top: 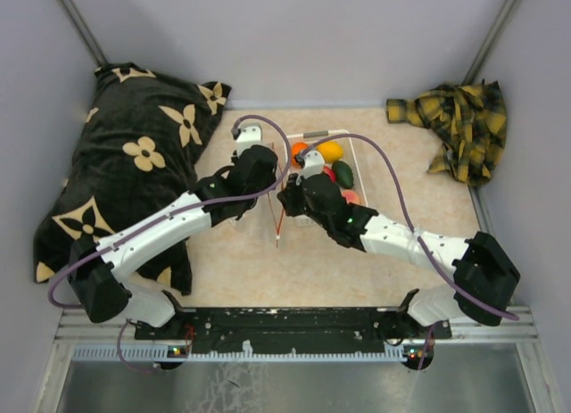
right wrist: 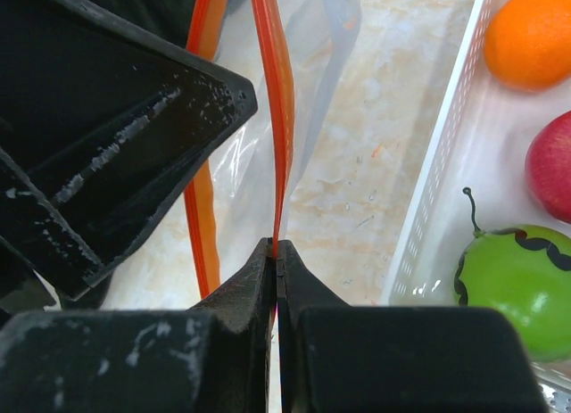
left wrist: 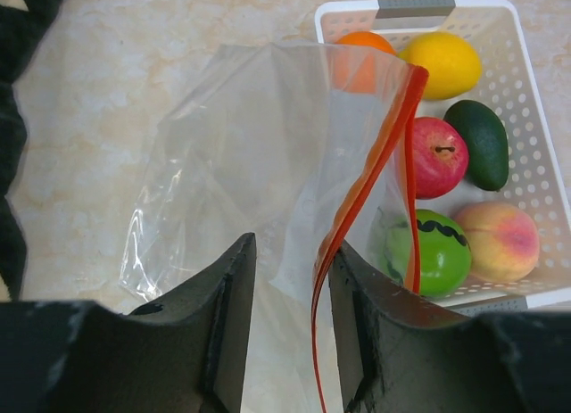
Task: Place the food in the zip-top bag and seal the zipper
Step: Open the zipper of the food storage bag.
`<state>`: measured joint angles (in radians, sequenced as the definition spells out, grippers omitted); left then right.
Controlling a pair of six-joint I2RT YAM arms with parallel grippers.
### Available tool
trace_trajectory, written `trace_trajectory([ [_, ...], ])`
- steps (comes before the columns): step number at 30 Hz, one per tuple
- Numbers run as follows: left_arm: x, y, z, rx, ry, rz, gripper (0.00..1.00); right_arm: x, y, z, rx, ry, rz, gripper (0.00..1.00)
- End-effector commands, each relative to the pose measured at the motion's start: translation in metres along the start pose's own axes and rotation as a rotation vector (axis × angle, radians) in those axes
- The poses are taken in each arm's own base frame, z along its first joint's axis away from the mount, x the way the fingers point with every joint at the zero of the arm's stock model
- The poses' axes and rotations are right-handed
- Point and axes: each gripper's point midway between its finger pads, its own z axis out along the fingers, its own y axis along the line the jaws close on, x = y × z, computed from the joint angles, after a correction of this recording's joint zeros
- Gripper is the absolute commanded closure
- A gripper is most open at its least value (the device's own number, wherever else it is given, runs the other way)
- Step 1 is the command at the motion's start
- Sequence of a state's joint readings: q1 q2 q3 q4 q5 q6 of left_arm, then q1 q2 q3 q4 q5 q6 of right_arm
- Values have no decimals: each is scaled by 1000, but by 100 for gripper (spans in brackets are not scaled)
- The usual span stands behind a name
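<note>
The clear zip-top bag [left wrist: 241, 154] stands open beside the white basket [left wrist: 352, 7]. Its red-orange zipper [left wrist: 375, 163] has two separated strips. My right gripper [right wrist: 276, 245] is shut on one strip [right wrist: 277, 92]; in the top view it [top: 294, 197] is next to the basket. My left gripper [left wrist: 293, 245] is open, with the other strip and bag wall between its fingers, close to the right finger [left wrist: 375, 324]. The orange [left wrist: 361, 47], lemon [left wrist: 446, 61], apple [left wrist: 437, 154], avocado [left wrist: 482, 141], watermelon [left wrist: 437, 252] and peach [left wrist: 500, 239] lie in the basket.
A black pillow with tan flowers [top: 134, 163] lies at the left, under the left arm. A yellow plaid cloth [top: 459, 119] is bunched at the back right. Grey walls close in the table on three sides.
</note>
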<state>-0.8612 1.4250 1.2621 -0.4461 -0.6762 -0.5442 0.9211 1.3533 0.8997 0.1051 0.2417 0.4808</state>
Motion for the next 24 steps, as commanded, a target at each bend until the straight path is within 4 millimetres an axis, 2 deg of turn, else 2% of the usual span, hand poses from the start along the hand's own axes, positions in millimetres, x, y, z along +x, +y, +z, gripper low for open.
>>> trace_trajectory([
  [1, -4, -12, 2, 48, 6, -14, 57, -35, 19, -3, -38, -95, 9, 100],
  [5, 4, -14, 6, 53, 30, -12, 58, -36, 19, -3, -39, -101, 17, 100],
  [8, 7, -12, 7, 45, 36, -12, 64, -36, 17, -3, -27, -103, 18, 100],
  [11, 3, -9, 5, 39, 28, -5, 74, -35, 13, -3, -6, -100, 18, 100],
  [16, -15, 2, -6, 9, -2, 28, 100, -34, 1, -2, 56, -96, 12, 100],
  [24, -47, 25, -32, -57, -14, 168, 100, -36, -18, 3, 122, -78, 12, 100],
])
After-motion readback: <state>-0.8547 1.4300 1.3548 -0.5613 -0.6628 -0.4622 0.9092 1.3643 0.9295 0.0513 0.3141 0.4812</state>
